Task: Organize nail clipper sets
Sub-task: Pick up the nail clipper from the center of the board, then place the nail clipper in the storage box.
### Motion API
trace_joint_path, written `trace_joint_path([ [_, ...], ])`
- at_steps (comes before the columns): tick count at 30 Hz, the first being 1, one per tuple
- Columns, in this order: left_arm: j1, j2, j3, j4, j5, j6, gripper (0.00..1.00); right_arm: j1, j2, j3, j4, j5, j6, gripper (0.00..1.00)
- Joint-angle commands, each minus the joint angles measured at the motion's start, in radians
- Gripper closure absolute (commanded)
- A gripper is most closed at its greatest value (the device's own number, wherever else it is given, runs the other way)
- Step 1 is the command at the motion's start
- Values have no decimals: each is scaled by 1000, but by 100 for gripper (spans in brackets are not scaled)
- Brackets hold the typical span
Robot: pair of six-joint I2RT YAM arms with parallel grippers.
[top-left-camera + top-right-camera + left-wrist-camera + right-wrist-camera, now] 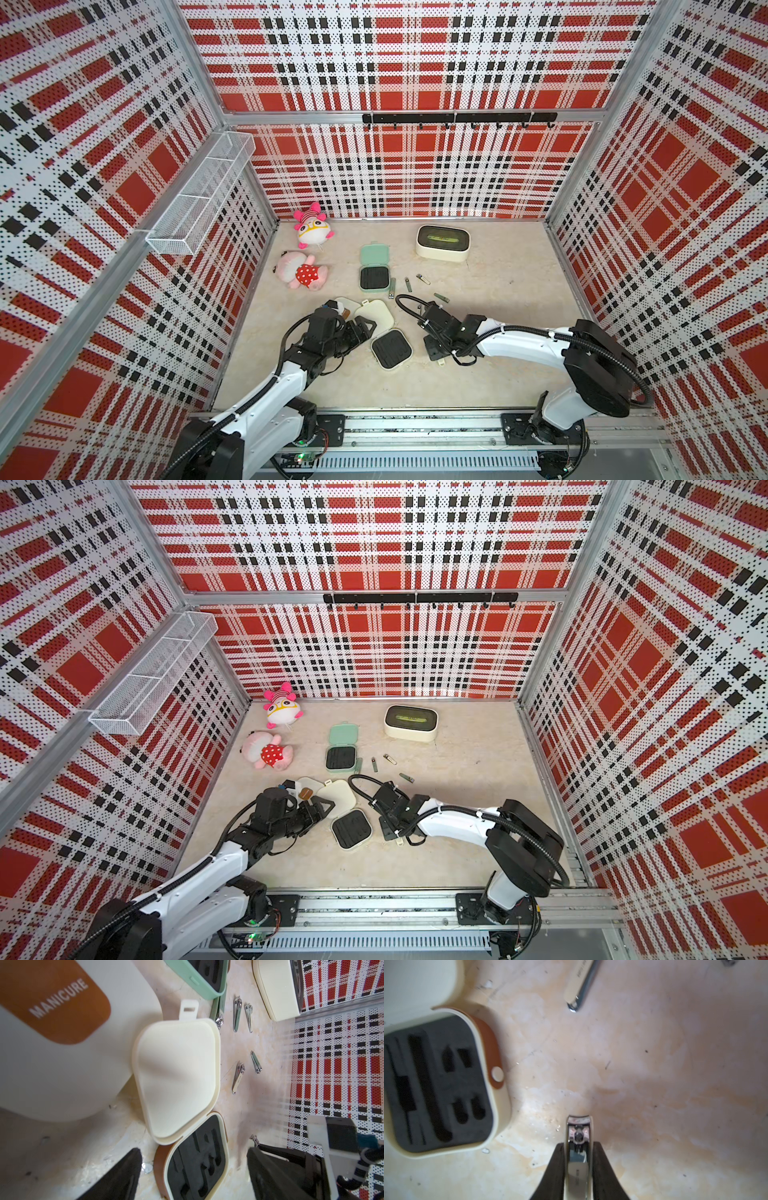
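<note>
Slippage threatens: right claw (578, 1145) pinches slick nail clipper (578, 1126) by thin sides, short of cream case (501, 1109); left claw (365, 329) stands spread.

Probable clippers (409, 285) right of far case (374, 254)

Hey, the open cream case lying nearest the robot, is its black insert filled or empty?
Empty. In the cream case, every slot that shows in the black insert is bare, with no tool seated.
</note>
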Motion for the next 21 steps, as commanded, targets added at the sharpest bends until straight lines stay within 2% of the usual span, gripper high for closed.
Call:
trace_joint_path([
  [1,49,25,61,-26,65,74,16,32,38,77,37,18,-59,90],
  [6,150,94,113,8,134,103,18,87,110,224,55,12,-150,90],
  [11,159,175,177,17,147,129,19,136,204,338,73,-19,-213,90],
  [16,167,188,188,19,138,133,19,151,293,415,56,-35,-199,90],
  [21,173,208,186,39,150,130,19,161,328,421,76,-29,-180,90],
])
